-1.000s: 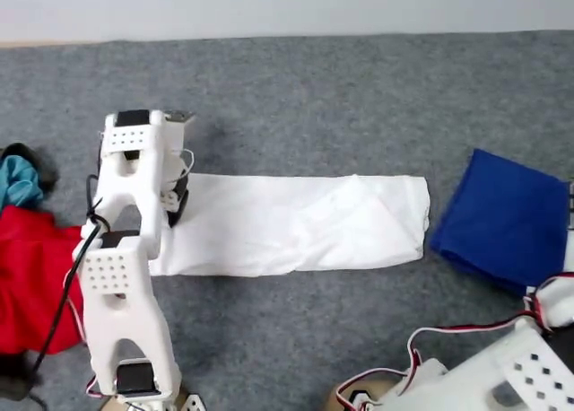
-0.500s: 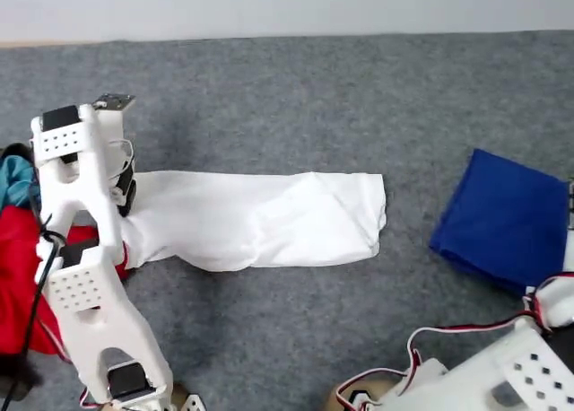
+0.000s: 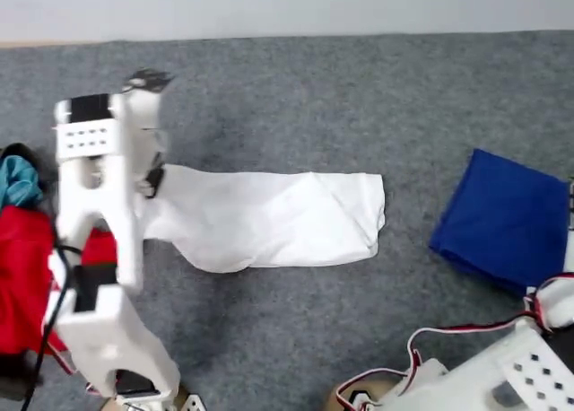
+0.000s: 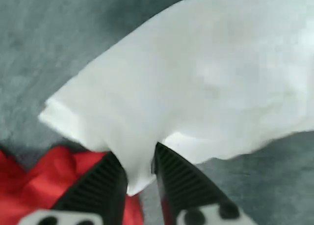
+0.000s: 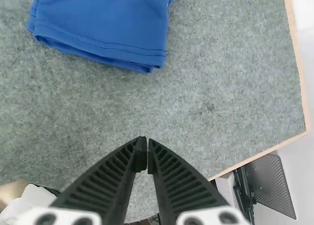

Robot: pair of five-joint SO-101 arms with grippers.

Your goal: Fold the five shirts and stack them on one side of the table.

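White shirt (image 3: 269,221) | long axis crosswise, stretching rightward from left gripper (image 4: 137,158) | jaws nipped on its left end | right gripper (image 5: 146,142) closed empty, well apart.

A white shirt (image 3: 269,218) lies mid-frame, its left end beneath the left arm (image 3: 97,191). A folded blue shirt (image 3: 507,218) sits at right, a red shirt (image 3: 25,281) at the left edge.

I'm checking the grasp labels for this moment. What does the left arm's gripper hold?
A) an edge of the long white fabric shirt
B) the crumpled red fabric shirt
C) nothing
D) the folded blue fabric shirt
A: in the left wrist view the left gripper has its black fingers pinched on an edge of the long white fabric shirt, while the crumpled red fabric shirt merely lies underneath.
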